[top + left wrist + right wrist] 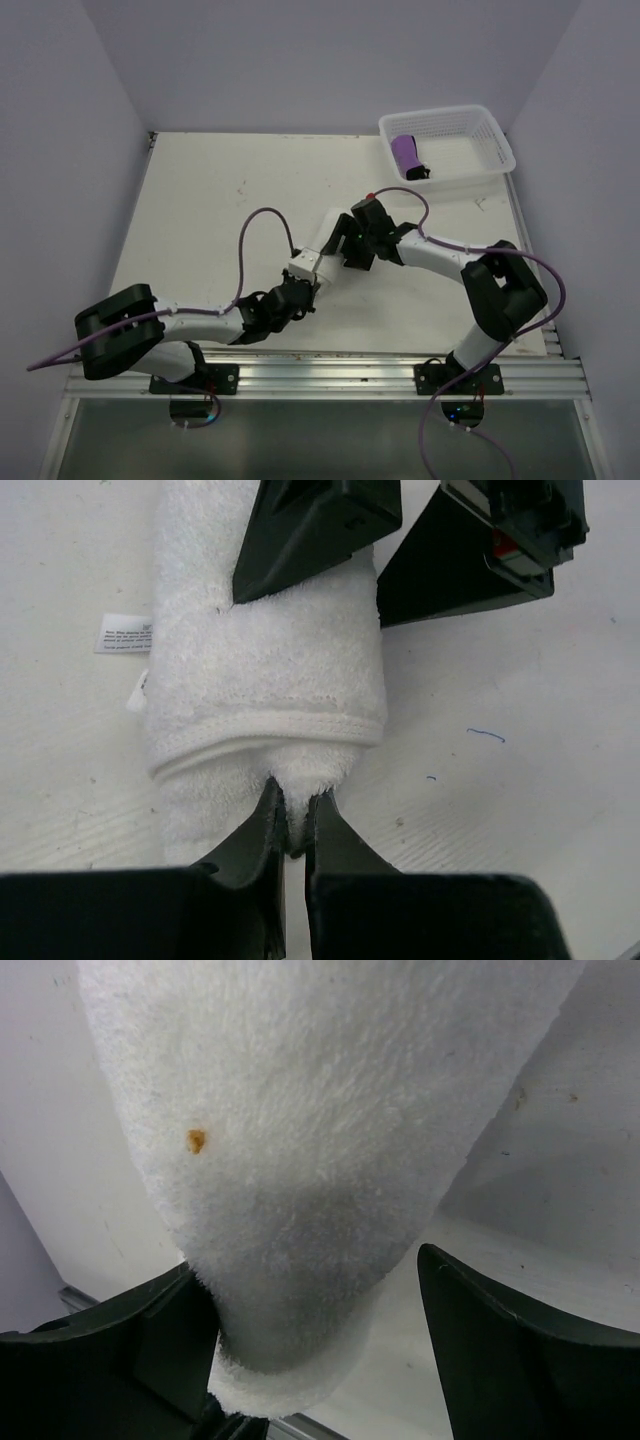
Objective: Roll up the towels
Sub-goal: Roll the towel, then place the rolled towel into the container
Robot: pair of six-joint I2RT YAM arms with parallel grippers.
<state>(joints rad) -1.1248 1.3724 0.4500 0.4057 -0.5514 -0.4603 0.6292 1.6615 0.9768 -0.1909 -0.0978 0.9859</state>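
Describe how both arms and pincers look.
The left arm and right arm have white links and bulky black joints; a purple cable loops along each. The left pincer and right pincer have tapered black fingers, the right's body bearing a red spot.

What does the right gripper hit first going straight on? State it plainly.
The white towel: its rolled end lies inside the open right gripper, so more cloth probably comes first. What lies beyond is hidden.

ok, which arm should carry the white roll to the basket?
Right, probably. The right tool is open astride the white towel, and the basket sits on that side. The left tool only pinches one end.
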